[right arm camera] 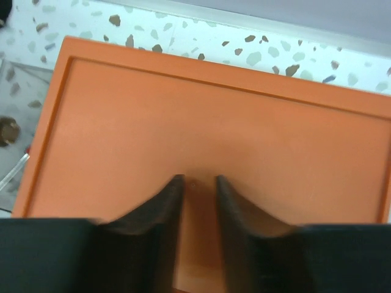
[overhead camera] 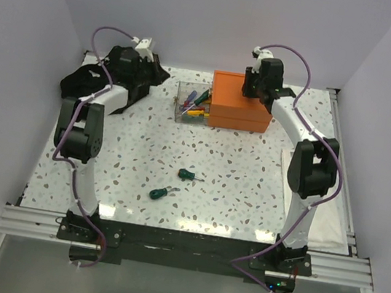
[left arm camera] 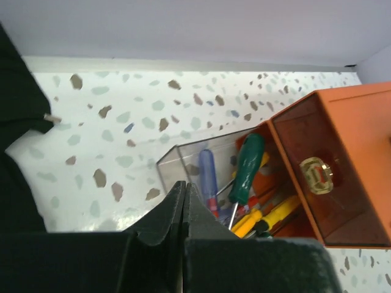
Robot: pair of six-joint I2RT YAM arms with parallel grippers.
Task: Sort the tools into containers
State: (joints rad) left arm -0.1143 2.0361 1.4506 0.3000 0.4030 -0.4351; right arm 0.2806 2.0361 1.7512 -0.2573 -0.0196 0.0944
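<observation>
the worktop (overhead camera: 144, 146) is mostly bare speckle, and the job is nearly sorted. the orange box (right arm camera: 201, 116) sits directly under my right hand (right arm camera: 198, 180), its flat top filling that wrist view. the fingers of this hand stand a narrow way apart with only box top showing between them, so it holds nothing. the black cloth heap (overhead camera: 94, 83) lies to the outer side of my left hand (left arm camera: 185, 186), and i leave it alone. my left hand is pinched fully closed and empty. the clear bin (left arm camera: 183, 162) is just ahead of it and to its inner side, pressed against the orange box, with several screwdrivers inside, a tall green-handled screwdriver (left arm camera: 247, 168) and a blue-handled screwdriver (left arm camera: 209, 174) among them.

two tools lie loose well behind both hands, back toward my bases: a stubby green screwdriver (overhead camera: 190, 175) and, a little nearer the bases, a second green screwdriver (overhead camera: 161, 194). i judge working the orange box's drawers is the step in hand, my right hand steadying the box. to fetch the loose tools well later i would lift clear of the box and bin before swinging back, open wide, come straight down over a handle rather than the thin shaft, with fingers set across it, and take one tool at a time so they do not knock each other.
</observation>
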